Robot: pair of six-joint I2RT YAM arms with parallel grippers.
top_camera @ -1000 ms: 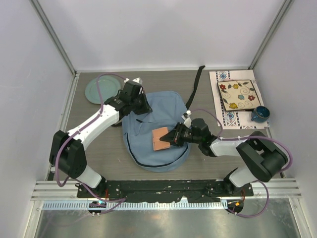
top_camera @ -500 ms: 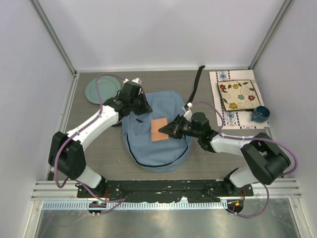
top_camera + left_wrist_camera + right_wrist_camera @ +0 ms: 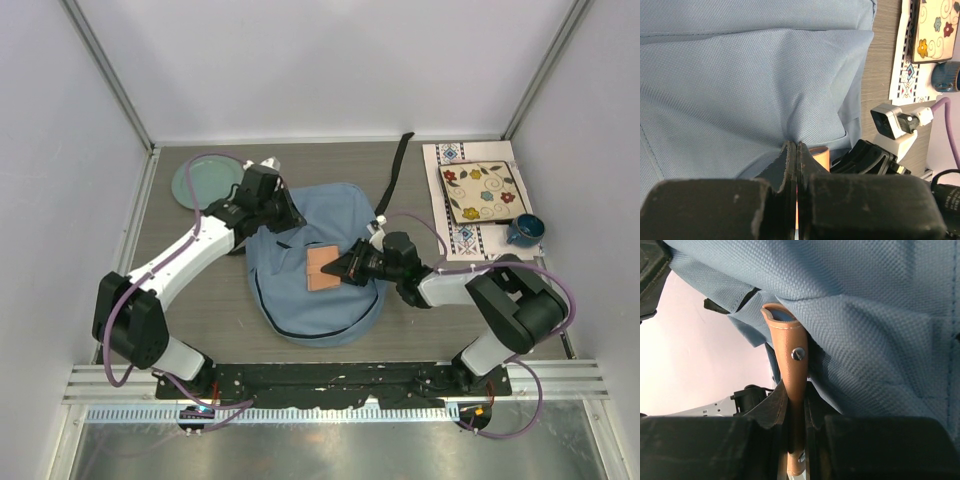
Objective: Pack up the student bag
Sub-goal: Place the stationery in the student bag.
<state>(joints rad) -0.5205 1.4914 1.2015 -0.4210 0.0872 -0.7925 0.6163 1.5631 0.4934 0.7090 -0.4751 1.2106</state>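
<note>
student bag: flat, mid-table | left gripper: pinched closed on its fabric | right gripper: clamping tan leather pouch, lower end hidden between fingers, bag fabric overlapping one side

Right claw, tan pouch edged leftward — higher on student bag

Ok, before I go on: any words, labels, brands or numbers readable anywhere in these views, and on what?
None can be read in any view.
The tile shows only flowers and swirls.
The mat under it shows only diamond patterns.
The bag, pouch, mug and plate show no lettering.
</note>
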